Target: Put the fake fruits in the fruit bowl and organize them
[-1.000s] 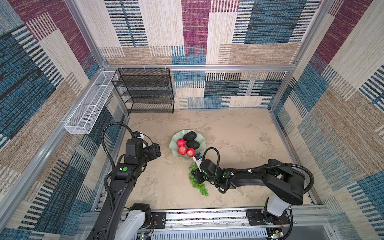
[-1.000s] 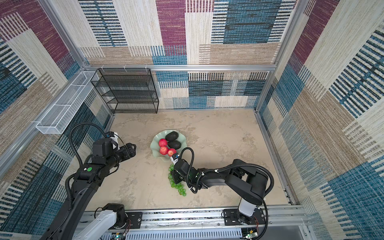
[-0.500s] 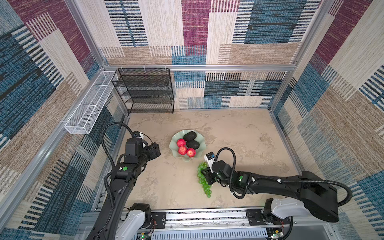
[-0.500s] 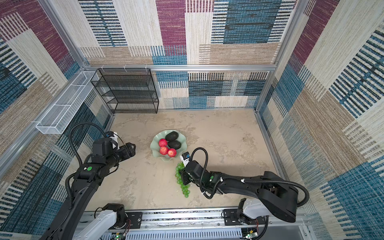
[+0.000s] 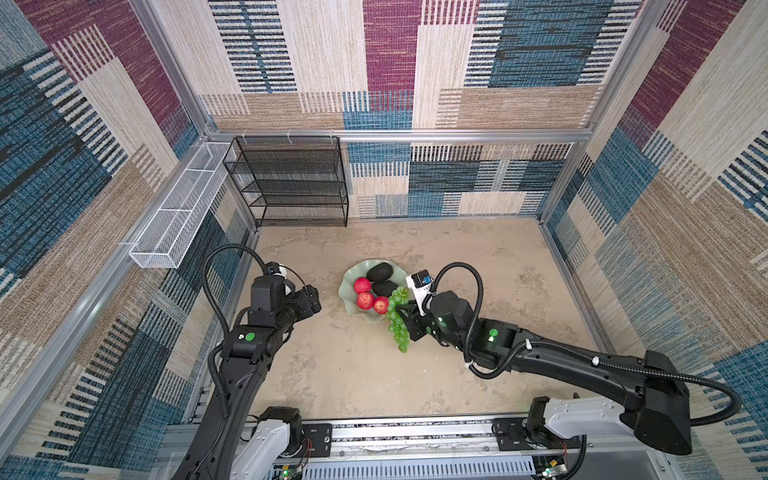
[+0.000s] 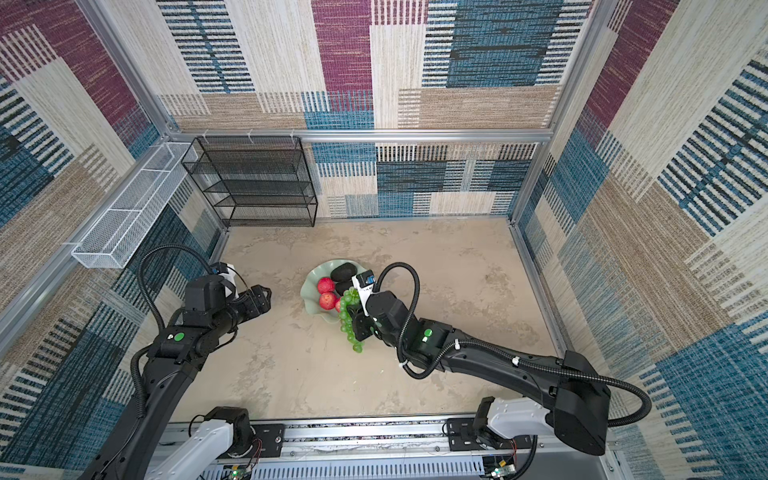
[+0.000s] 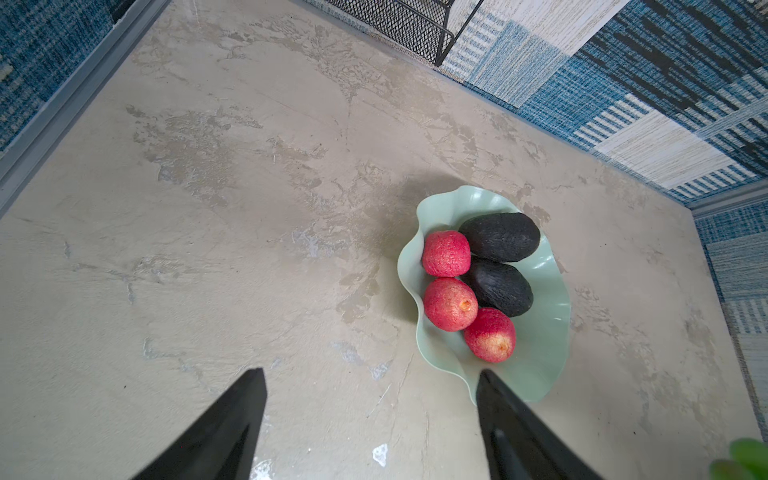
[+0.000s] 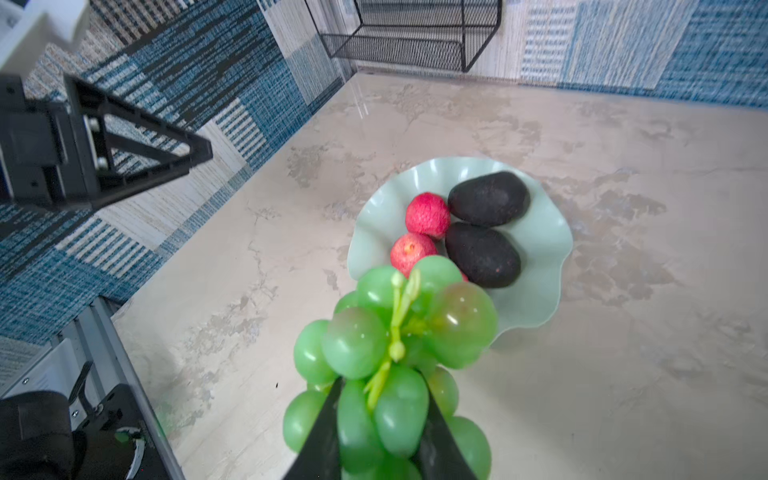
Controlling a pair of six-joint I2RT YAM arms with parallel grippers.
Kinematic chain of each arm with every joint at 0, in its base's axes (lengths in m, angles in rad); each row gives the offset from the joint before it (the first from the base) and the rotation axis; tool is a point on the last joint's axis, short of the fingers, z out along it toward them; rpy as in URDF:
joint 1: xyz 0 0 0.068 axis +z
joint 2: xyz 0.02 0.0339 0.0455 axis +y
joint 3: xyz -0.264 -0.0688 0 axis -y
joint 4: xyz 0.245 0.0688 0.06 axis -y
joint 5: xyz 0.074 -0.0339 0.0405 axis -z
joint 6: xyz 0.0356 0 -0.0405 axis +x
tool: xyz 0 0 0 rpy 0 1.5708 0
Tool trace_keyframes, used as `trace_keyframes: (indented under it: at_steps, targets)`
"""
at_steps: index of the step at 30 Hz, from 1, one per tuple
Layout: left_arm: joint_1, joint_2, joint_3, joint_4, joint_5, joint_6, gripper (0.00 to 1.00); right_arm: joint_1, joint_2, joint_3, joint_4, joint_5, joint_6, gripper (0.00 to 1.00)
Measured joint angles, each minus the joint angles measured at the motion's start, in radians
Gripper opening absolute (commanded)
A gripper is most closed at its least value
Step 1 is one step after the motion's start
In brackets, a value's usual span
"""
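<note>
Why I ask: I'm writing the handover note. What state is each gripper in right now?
Left gripper: open, jaws apart, holding nothing.
Right gripper: closed on the grapes.

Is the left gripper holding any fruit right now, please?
No, the left gripper stands open and empty, apart from the fruit bowl.
</note>
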Motion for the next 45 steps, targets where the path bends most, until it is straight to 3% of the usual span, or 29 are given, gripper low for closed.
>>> trace_keyframes:
  at_steps: [8, 18, 22, 25, 29, 38, 45]
  targets:
    - [0.005, -0.01, -0.008, 0.0, -0.003, 0.0, 0.83, -0.128, 0.189, 0.18, 0.007, -0.103, -0.092, 0.25]
    - [0.012, -0.015, -0.038, 0.019, -0.011, 0.0, 0.83, -0.241, 0.562, 0.356, 0.09, -0.223, -0.178, 0.29]
    - [0.015, -0.006, -0.04, 0.052, -0.012, 0.0, 0.83, -0.264, 0.658, 0.418, 0.099, -0.251, -0.189, 0.48]
    - [0.016, 0.0, -0.046, 0.071, -0.026, 0.0, 0.84, -0.271, 0.685, 0.459, 0.105, -0.266, -0.197, 0.72]
    - [0.018, -0.002, -0.077, 0.129, -0.032, 0.0, 0.86, -0.288, 0.661, 0.466, 0.119, -0.286, -0.209, 1.0]
    - [0.02, 0.011, -0.162, 0.309, -0.1, 0.022, 0.91, -0.397, 0.339, 0.221, 0.19, -0.304, -0.226, 1.0]
    - [0.02, 0.048, -0.399, 0.654, -0.254, 0.106, 0.99, -0.55, 0.024, -0.121, 0.262, -0.219, -0.217, 1.0]
